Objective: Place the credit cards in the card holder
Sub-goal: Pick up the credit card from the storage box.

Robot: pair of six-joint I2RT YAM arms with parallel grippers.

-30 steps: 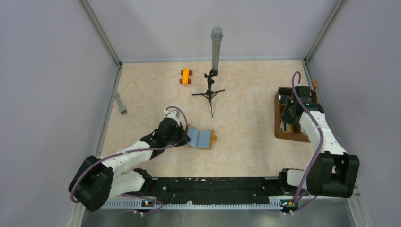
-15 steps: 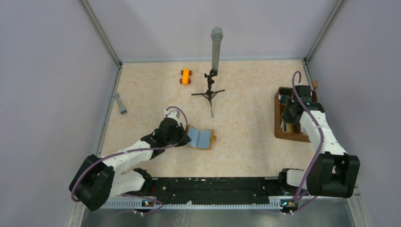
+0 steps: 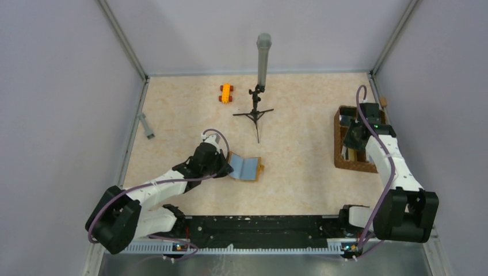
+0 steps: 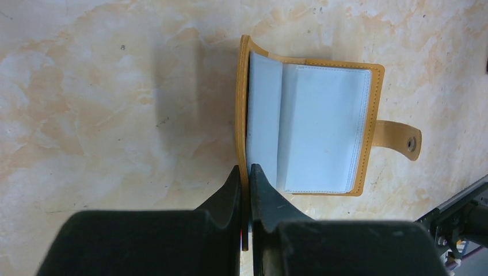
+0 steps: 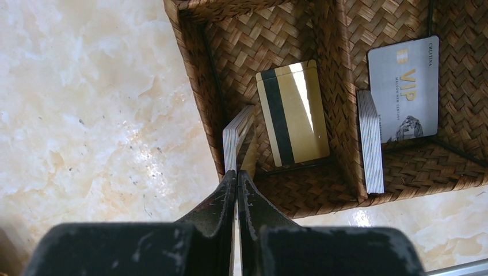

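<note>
The card holder (image 3: 248,168) lies open on the table, mustard-orange with pale blue sleeves (image 4: 322,138) and a snap tab on the right. My left gripper (image 4: 244,168) is shut on its raised left cover (image 4: 244,103), also seen from above (image 3: 228,167). Over the wicker basket, my right gripper (image 5: 237,172) is shut, its tips against the lower edge of a leaning stack of credit cards (image 5: 230,141). I cannot tell if a card is pinched. A gold card with a black stripe (image 5: 293,112), a silvery VIP card (image 5: 403,86) and a second stack (image 5: 371,141) lie in the basket.
The brown wicker basket (image 3: 351,165) stands at the right edge, divided by woven walls (image 5: 336,86). A black tripod (image 3: 256,112) with a grey tube (image 3: 263,57) stands at the back centre. An orange toy car (image 3: 226,92) sits beside it. A grey bar (image 3: 146,125) lies near the left wall.
Hardly anything: the right arm has shifted very slightly over the basket. The left arm and the card holder have kept still.
</note>
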